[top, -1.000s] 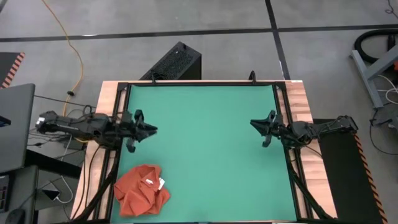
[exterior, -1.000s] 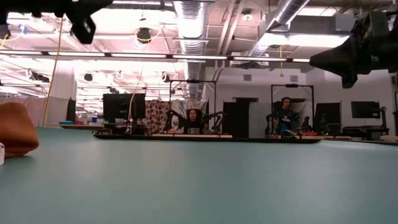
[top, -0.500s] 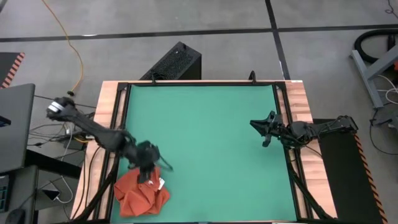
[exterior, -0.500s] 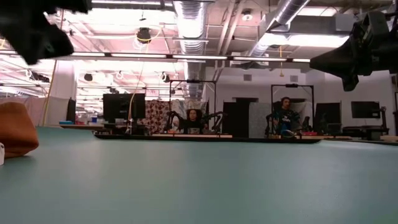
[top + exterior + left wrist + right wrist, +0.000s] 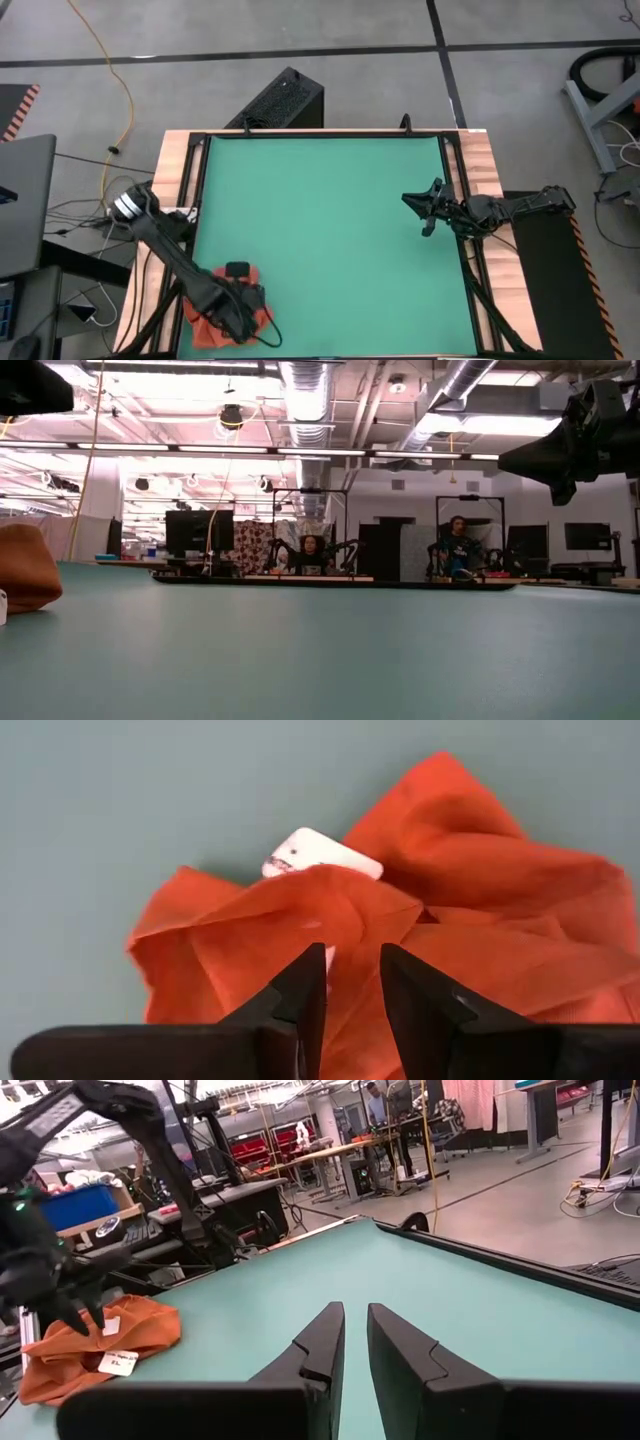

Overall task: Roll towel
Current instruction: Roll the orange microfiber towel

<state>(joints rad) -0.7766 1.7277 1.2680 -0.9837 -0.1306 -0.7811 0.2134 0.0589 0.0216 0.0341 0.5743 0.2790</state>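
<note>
The left gripper (image 5: 352,982) is held just above the crumpled towel (image 5: 470,910), its jaws narrowly parted and empty. The white tag (image 5: 322,853) is seen just beyond the fingertips. The right gripper (image 5: 355,1330) is kept well apart, narrowly open.

Bright, even light falls from ceiling strip lamps (image 5: 300,452) that glare at twelve o'clock in the low view, leaving the green worktop (image 5: 330,220) almost shadowless, the orange towel (image 5: 460,920) sharp, and the near left hand (image 5: 352,982) dark and softly blurred.
</note>
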